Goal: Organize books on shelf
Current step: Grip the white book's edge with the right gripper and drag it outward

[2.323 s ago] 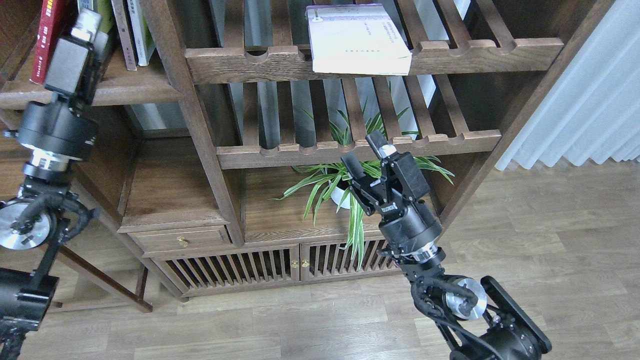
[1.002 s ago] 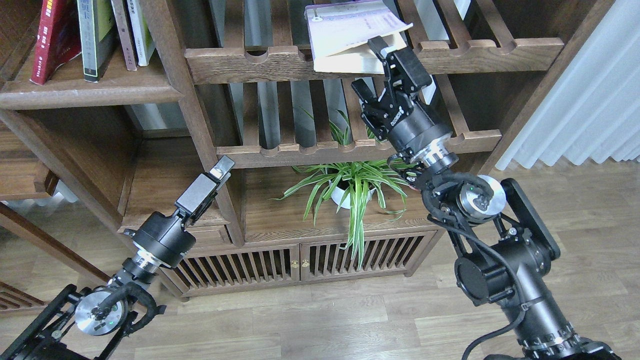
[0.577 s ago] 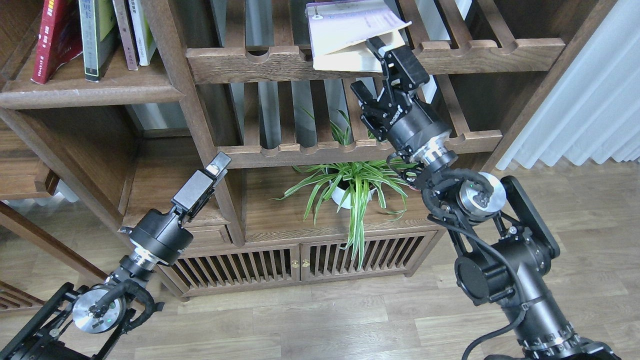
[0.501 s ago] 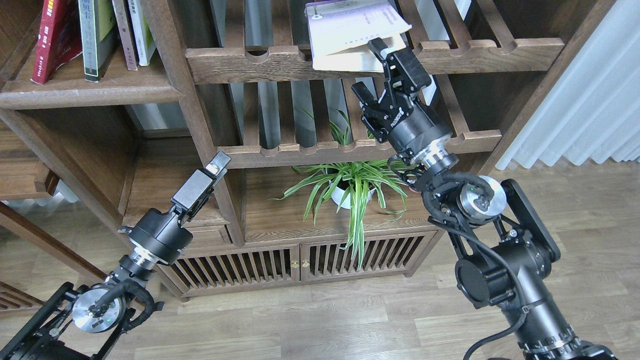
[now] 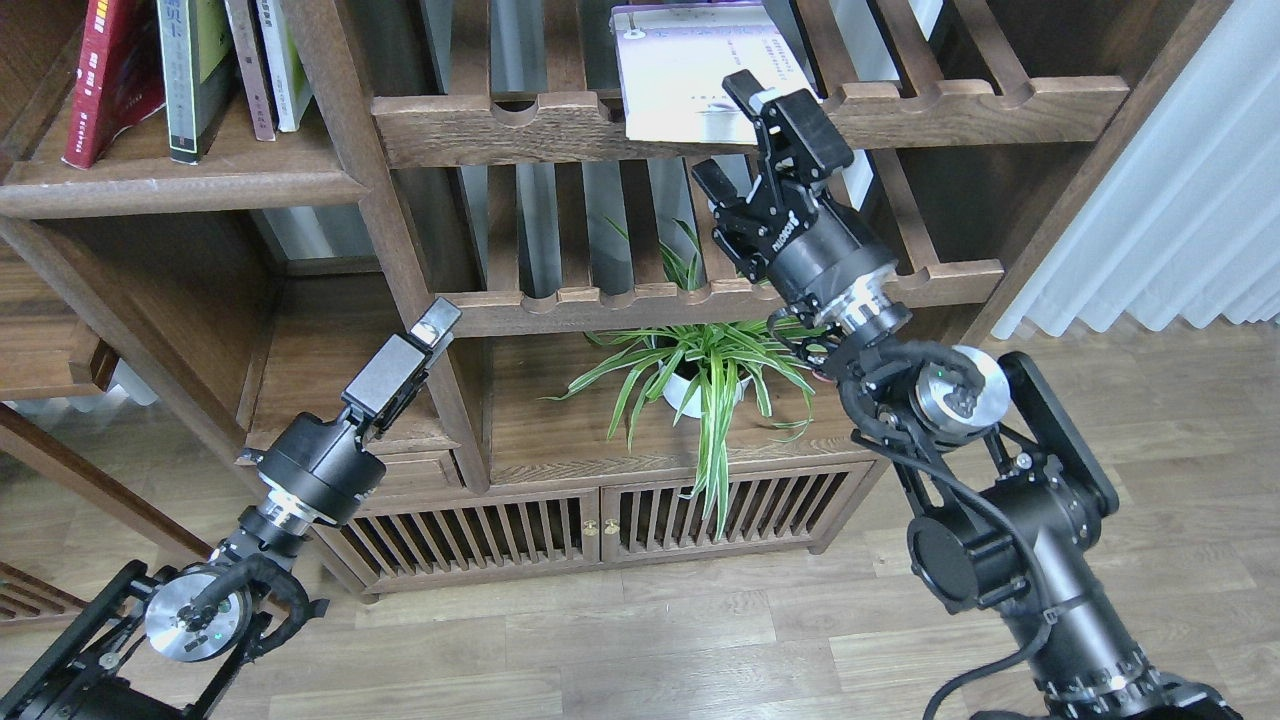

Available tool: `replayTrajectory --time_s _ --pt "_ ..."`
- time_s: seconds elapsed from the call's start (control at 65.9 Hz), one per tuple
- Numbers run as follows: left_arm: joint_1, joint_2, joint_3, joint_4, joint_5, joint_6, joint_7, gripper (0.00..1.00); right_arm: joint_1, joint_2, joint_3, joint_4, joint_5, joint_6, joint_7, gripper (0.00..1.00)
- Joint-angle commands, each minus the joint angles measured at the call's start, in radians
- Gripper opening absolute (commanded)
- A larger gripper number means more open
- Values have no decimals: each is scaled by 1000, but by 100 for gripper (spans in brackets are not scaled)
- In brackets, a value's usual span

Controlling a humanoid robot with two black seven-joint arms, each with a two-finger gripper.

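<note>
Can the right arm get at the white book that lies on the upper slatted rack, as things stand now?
Probably yes. The right claw is open at the front edge of the white book, which overhangs the rack's front rail. One finger is over the cover, the other below the rail; nothing stands between them.

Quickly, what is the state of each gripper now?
Left gripper: cannot be told, seen edge-on.
Right gripper: open, at the white book, not holding it.

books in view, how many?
5. Four stand on the shelf upper left: red, grey-green, thin brown, white-green. White book lies on the slatted rack. More may be cropped.
</note>
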Motion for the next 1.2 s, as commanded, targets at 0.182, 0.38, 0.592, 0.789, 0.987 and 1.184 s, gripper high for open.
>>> replayTrajectory --time_s 0.182,0.38,0.592,0.789,0.987,1.184 --pt "-1 -1 -3 -1 0 0 0 77 50 0 11 -19 -2 -43 0 95" --pt "1 -2 -3 2 0 0 0 77 59 0 11 -28 -3 -41 0 83" --pt "-1 -2 -6 2 0 0 0 77 109 0 10 -81 -11 -43 0 81" --pt "-1 -1 -18 2 0 0 0 77 132 0 8 -87 -12 -72 0 76" --pt "-1 -2 -18 2 -2 0 -2 77 125 0 11 -87 -9 -120 -3 59" --pt "-1 -2 -18 2 -2 0 0 77 132 0 13 -90 -11 -113 -6 35"
